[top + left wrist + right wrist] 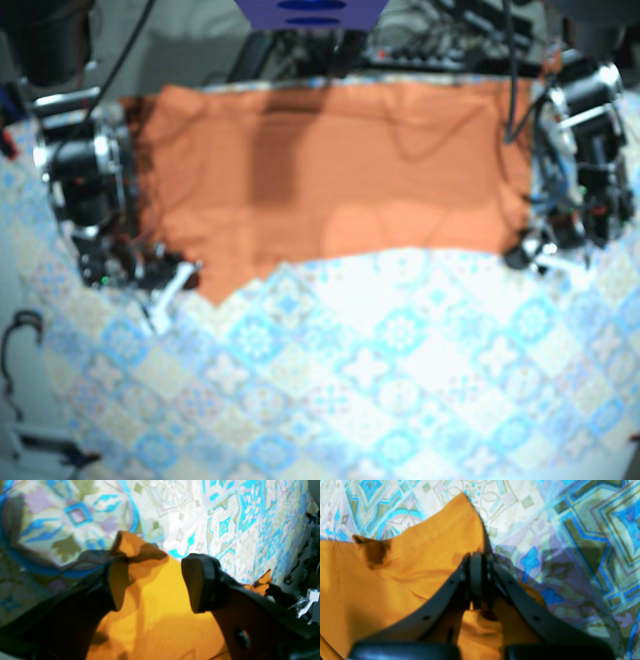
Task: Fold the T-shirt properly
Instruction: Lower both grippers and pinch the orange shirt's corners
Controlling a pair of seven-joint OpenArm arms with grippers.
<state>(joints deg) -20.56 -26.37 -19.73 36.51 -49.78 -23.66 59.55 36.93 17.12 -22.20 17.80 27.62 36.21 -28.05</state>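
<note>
T-shirt (pixel 330 170) spread flat on tablecloth (pixel 400 370), beneath both grippers; right gripper (pixel 477 565) clenched, seemingly pinching the hem under its tips, view blurred; left gripper (pixel 155 580) spread wide, shirt corner between its jaws; close it low on the cloth, then lift both evenly

The desk (pixel 400 400) is covered with a cloth (pixel 250 517) full of tile shapes in blue, white, tan and a little purple. Bright light falls on the middle, and the pattern looks pale there. A dark shadow (pixel 560 580) lies on the cloth. Black wires (pixel 450 45) sit at the back edge.
</note>
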